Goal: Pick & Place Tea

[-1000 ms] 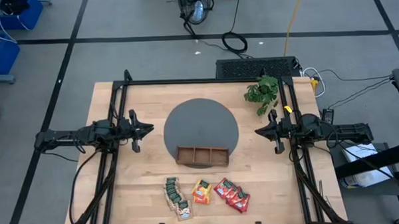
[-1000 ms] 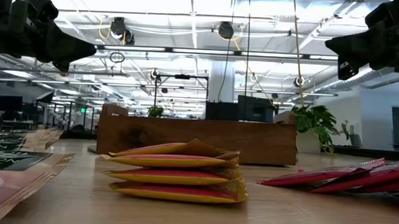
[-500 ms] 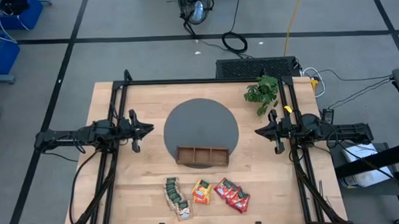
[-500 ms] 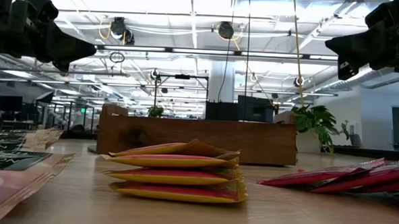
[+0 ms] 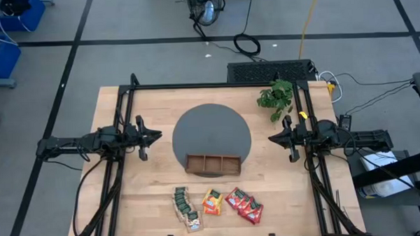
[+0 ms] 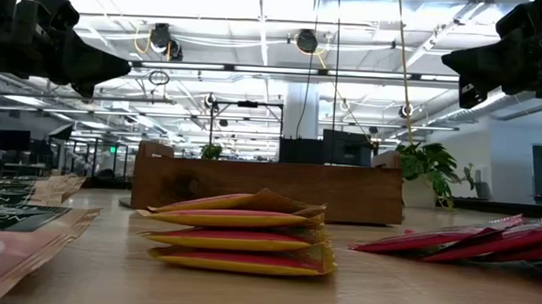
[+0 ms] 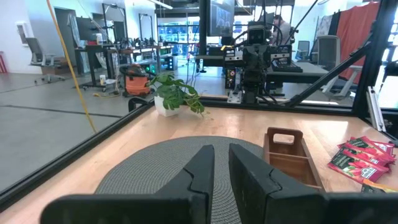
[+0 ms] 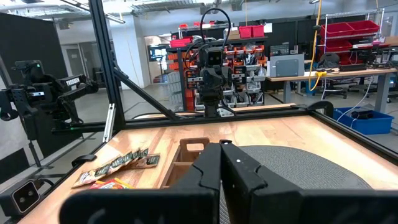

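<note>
The flat tea sachets are laid in three groups along the wooden table's [image 5: 136, 198] six-o'clock edge: dark green sachets [image 5: 184, 206] at seven o'clock, orange-yellow sachets [image 5: 212, 201] at six, red sachets [image 5: 244, 205] at five. The brown wooden three-compartment tray [image 5: 212, 163] is seen just above them on the round grey mat [image 5: 210, 128]. The left gripper [image 5: 152, 137] is held at nine o'clock and the right gripper [image 5: 273, 139] at three, each with fingers pressed nearly together on nothing.

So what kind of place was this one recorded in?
Most likely a robotics lab or workshop: a wooden table inside a black frame, workbenches with red storage bins behind, and cables across a taped concrete floor.
</note>
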You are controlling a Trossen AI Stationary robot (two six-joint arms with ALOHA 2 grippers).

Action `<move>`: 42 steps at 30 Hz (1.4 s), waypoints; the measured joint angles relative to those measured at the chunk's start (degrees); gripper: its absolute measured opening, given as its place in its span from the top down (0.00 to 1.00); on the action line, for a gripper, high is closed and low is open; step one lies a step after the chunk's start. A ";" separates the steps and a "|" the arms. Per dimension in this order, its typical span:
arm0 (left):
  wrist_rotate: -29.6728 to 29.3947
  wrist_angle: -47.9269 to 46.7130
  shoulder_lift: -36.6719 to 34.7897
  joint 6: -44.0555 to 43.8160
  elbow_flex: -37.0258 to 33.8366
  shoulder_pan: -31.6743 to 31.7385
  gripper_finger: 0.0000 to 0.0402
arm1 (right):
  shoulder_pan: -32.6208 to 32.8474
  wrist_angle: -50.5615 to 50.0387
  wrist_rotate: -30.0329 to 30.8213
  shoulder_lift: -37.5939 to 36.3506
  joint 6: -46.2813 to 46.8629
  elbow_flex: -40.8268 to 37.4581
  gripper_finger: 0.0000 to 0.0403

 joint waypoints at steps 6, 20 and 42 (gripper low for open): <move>0.00 -0.01 -0.02 0.00 0.00 -0.02 0.87 | 0.00 -0.02 0.01 0.00 -0.01 0.01 1.00; 0.00 -0.01 0.00 0.00 0.00 -0.01 0.87 | 0.00 0.01 0.01 0.00 0.01 0.01 1.00; 1.58 2.19 -0.02 -9.26 -0.01 -0.02 0.87 | -0.02 9.58 3.34 0.09 1.85 -0.01 1.00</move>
